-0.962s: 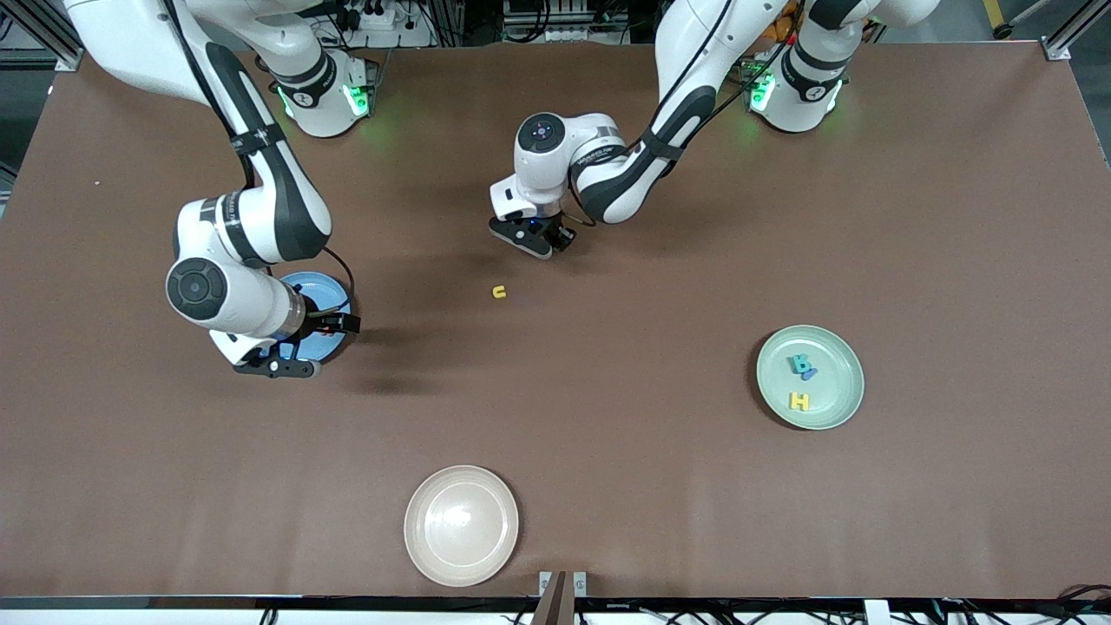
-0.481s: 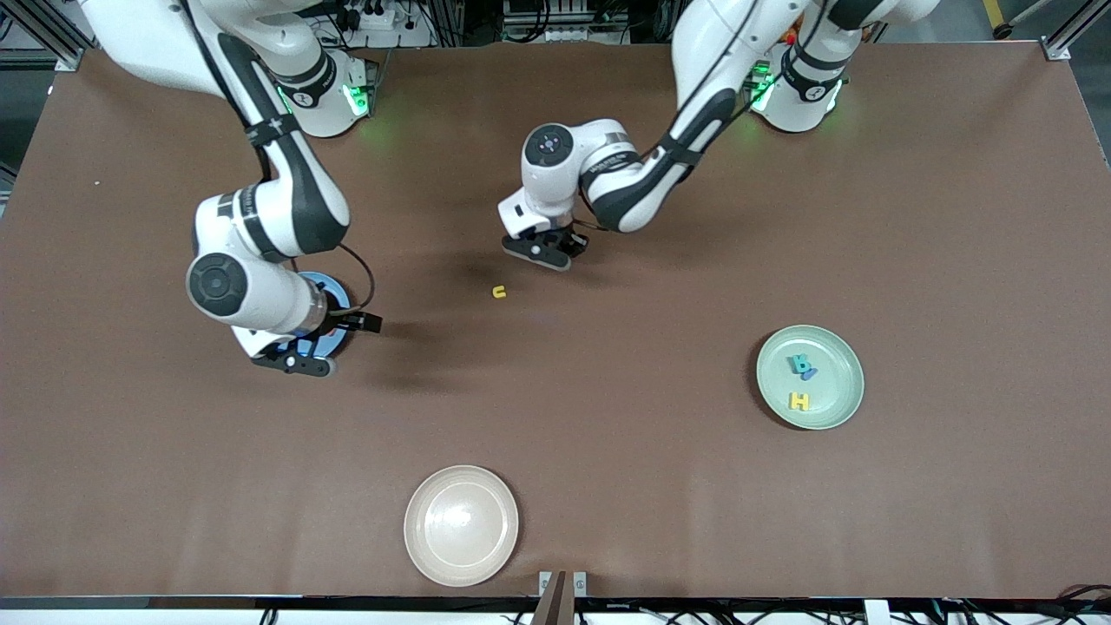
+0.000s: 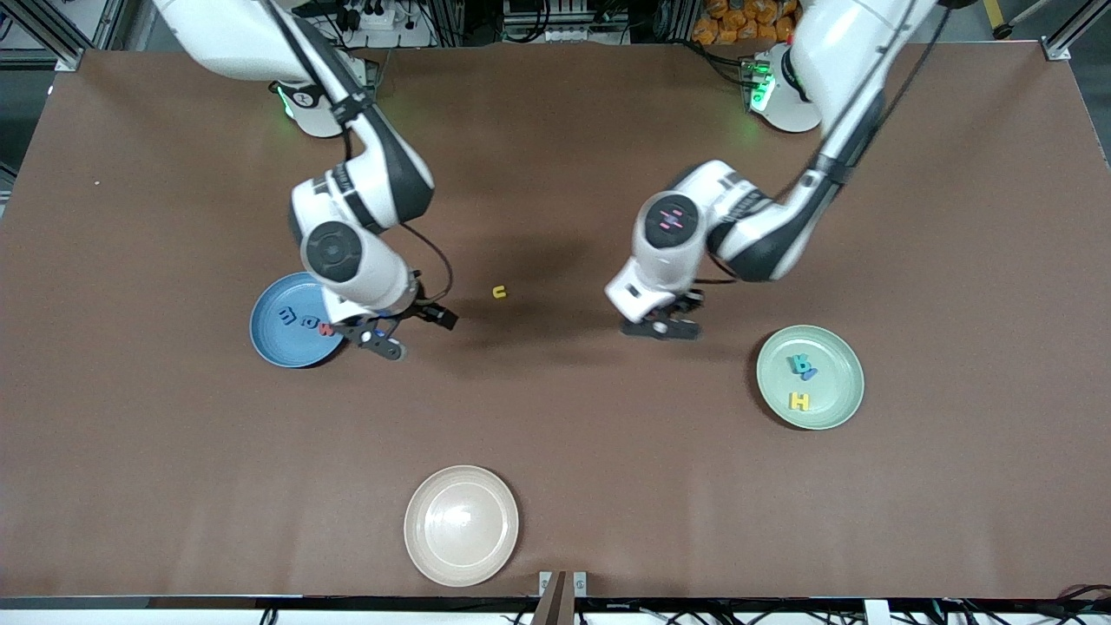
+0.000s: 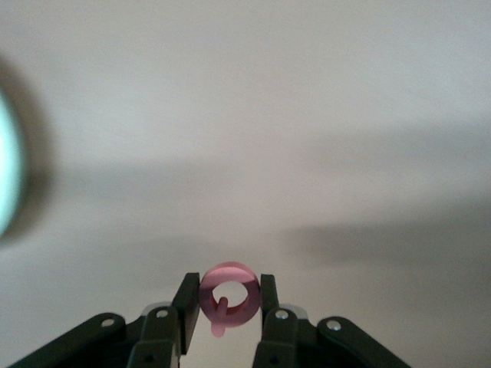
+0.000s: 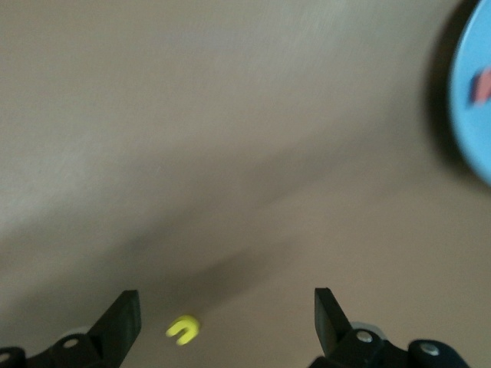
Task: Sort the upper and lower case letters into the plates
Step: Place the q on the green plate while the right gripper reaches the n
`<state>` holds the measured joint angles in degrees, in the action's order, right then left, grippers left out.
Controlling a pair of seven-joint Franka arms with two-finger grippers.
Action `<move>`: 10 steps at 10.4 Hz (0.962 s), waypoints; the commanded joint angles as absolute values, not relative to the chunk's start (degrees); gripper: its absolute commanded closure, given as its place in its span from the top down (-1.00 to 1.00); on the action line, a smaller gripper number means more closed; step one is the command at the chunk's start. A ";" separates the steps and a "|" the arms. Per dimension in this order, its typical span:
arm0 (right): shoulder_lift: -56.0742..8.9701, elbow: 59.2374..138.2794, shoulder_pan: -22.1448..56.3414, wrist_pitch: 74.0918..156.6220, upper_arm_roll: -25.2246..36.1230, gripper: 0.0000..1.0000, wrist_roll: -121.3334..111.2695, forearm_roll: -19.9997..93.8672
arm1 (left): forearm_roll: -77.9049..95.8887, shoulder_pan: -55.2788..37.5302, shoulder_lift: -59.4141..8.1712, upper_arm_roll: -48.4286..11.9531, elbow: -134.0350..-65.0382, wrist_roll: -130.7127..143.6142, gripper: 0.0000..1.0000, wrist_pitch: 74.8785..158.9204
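Observation:
My left gripper (image 3: pixel 661 328) hangs over bare table between the yellow letter u (image 3: pixel 498 292) and the mint green plate (image 3: pixel 833 386). It is shut on a red ring-shaped letter with a small tail (image 4: pixel 227 297). The mint plate holds a teal letter (image 3: pixel 799 363), a blue one (image 3: pixel 809 374) and a yellow H (image 3: pixel 798 401). My right gripper (image 3: pixel 379 338) is open and empty beside the blue plate (image 3: pixel 273 343), which holds three letters (image 3: pixel 308 322). In the right wrist view the yellow u (image 5: pixel 182 329) lies between the spread fingers (image 5: pixel 126 314).
A cream-beige plate (image 3: pixel 461 524) sits empty near the table's front edge. The mint plate's rim (image 4: pixel 8 169) shows at the edge of the left wrist view. The blue plate's rim (image 5: pixel 472 130) shows in the right wrist view.
The left arm has swung from the table's middle toward the mint plate with the red letter. The right arm has moved off the blue plate toward the yellow u, uncovering the letters there.

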<state>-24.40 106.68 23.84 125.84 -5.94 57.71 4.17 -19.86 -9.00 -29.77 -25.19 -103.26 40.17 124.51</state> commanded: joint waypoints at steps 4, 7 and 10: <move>-30.49 105.38 30.85 132.80 -6.33 1.00 94.84 4.40 | -19.07 1.22 -28.74 -20.58 -104.77 27.36 -1.00 122.70; -32.16 105.82 30.76 134.89 -6.33 1.00 99.58 4.48 | -18.90 1.67 -28.74 -15.56 -104.15 18.29 -1.00 122.70; -32.96 108.63 31.29 138.42 -7.37 1.00 102.38 4.48 | -18.72 1.76 -28.48 -14.85 -102.22 18.02 0.78 122.70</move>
